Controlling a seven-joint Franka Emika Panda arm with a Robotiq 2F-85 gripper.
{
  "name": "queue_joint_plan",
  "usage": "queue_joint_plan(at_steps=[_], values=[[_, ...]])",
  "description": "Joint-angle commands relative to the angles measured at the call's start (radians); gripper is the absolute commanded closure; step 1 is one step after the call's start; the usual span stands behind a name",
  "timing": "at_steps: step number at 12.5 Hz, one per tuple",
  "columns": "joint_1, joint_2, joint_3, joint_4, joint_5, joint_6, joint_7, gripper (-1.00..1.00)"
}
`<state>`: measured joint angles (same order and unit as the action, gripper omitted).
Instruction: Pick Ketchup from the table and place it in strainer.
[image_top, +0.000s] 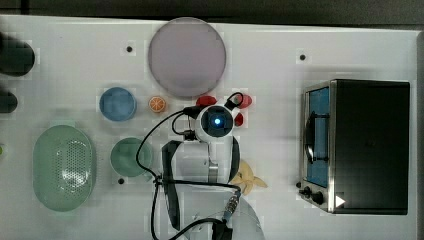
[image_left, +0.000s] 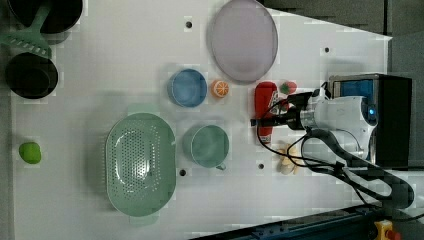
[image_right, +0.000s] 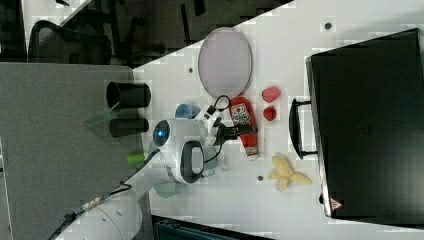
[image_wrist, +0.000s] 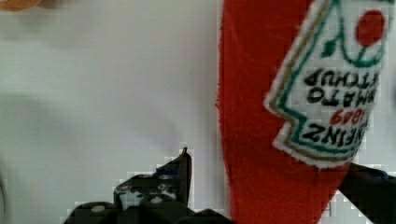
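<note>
Wrist view: the claw (image_wrist: 275, 186) is spread wide around the red ketchup bottle (image_wrist: 261, 116).
One black finger (image_wrist: 159, 184) sits on each side of the bottle, not squeezing it. The bottle (image_left: 264, 107) lies flat on the white bench (image_left: 100, 65), by the purple plate (image_left: 243, 40). The mint strainer (image_left: 140, 163) sits well apart, past the green cup (image_left: 206, 145).

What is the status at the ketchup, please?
End effector open, straddling Ketchup. Ketchup lying on table, not lifted. Strainer empty; green bowl sits between.
</note>
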<state>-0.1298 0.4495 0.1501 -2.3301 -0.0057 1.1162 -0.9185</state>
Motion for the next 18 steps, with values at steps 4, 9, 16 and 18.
queue_joint_plan(at_steps=[4, 9, 16, 18], values=[[0.015, -0.012, 0.011, 0.015, -0.005, 0.026, -0.033, -0.43], [0.021, -0.115, 0.017, 0.023, -0.005, -0.037, -0.016, -0.23], [0.028, -0.452, 0.089, 0.102, -0.003, -0.446, 0.077, -0.23], [0.033, -0.524, 0.124, 0.134, -0.002, -0.579, 0.160, -0.23]])
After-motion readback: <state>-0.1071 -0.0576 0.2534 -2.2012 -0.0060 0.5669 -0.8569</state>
